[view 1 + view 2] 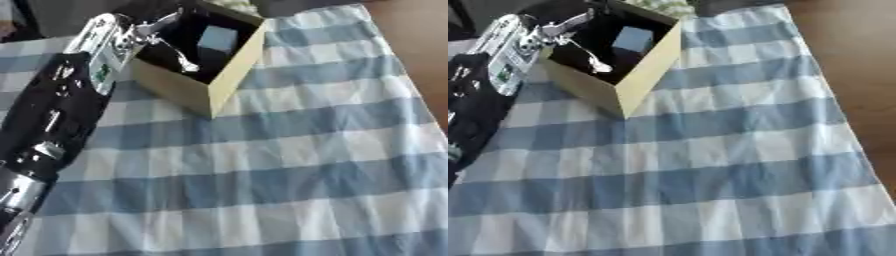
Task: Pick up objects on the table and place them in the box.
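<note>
My fingers: left hand reaching down into the box, fingers straight and spread, holding nothing. Left forearm: one, fuller in the left eye view, cut at the right eye view's edge. Box: one, tan walls, dark inside, on the checked cloth. Blue-grey block: one, inside the box, beside my fingers; whether they touch, unclear. Right hand: unseen.

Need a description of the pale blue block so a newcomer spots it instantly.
Start from the blue-and-white checked cloth covering the table, then find the open tan cardboard box near its far left end. Inside the box's dark interior sits the pale blue block, against the far wall. It is the only light, square-faced thing in there; the left robot hand beside it is dark and silvery.
</note>
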`<state>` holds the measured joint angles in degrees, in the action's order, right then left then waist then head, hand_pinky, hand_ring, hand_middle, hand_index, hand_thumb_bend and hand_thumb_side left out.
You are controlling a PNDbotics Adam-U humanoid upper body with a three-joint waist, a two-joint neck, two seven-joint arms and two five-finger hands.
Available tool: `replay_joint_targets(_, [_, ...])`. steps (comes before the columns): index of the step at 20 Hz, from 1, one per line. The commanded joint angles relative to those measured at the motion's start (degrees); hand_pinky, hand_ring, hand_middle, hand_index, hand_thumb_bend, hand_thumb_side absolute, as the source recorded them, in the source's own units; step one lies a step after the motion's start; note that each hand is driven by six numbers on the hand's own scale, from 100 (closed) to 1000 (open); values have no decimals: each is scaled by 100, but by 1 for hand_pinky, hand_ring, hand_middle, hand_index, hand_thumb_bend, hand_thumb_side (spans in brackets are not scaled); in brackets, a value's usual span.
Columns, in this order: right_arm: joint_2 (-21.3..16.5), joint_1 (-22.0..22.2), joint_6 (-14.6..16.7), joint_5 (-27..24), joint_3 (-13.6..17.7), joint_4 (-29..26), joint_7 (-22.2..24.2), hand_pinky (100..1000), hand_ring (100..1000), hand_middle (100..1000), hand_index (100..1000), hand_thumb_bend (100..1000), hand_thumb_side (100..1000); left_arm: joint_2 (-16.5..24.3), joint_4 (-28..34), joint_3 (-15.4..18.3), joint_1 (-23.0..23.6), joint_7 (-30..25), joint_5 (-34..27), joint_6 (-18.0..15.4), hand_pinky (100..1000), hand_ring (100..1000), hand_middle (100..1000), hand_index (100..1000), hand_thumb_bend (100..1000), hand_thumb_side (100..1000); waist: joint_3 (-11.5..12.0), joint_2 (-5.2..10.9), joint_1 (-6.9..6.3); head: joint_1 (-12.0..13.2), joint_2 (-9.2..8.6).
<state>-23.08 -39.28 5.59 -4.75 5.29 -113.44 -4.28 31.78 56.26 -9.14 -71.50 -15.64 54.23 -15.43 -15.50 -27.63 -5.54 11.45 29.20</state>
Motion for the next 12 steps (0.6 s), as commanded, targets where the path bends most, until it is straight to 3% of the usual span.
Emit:
replay_joint_targets(1, [-105, -32, -21, -47, 41, -115, -9, 732, 745, 721, 849, 100, 969, 173, 214, 100, -139, 229, -172, 42, 616, 765, 798, 883, 375, 550, 25, 232, 50, 8, 65])
replay_joint_targets(2, [-108, -22, -22, -43, 41, -115, -10, 732, 746, 721, 849, 100, 968, 191, 266, 105, -143, 299, -272, 63, 610, 758, 791, 877, 443, 396, 42, 252, 53, -2, 96])
replay_joint_targets(4, [-114, 4, -23, -29, 40, -115, -12, 732, 746, 721, 849, 100, 966, 256, 407, 96, -120, 437, -542, 141, 577, 730, 770, 856, 313, 304, 93, 305, 61, -27, 180])
replay_joint_targets(6, [-135, 59, -22, -9, 55, -115, -27, 732, 746, 721, 849, 100, 966, 353, 620, 82, -22, 570, -1172, 302, 540, 695, 741, 816, 181, 314, 178, 370, 77, -83, 292])
replay_joint_targets(10, [-165, 191, -35, 15, 84, -115, -61, 732, 747, 722, 849, 100, 963, 606, 1352, -1, 175, 896, -2639, 869, 538, 692, 742, 813, 193, 363, 375, 506, 100, -151, 492])
replay_joint_targets(12, [-160, 241, -32, 38, 90, -115, -73, 732, 747, 722, 848, 100, 960, 738, 1868, -35, 315, 1021, -3171, 1077, 535, 690, 743, 812, 142, 351, 479, 583, 121, -186, 589])
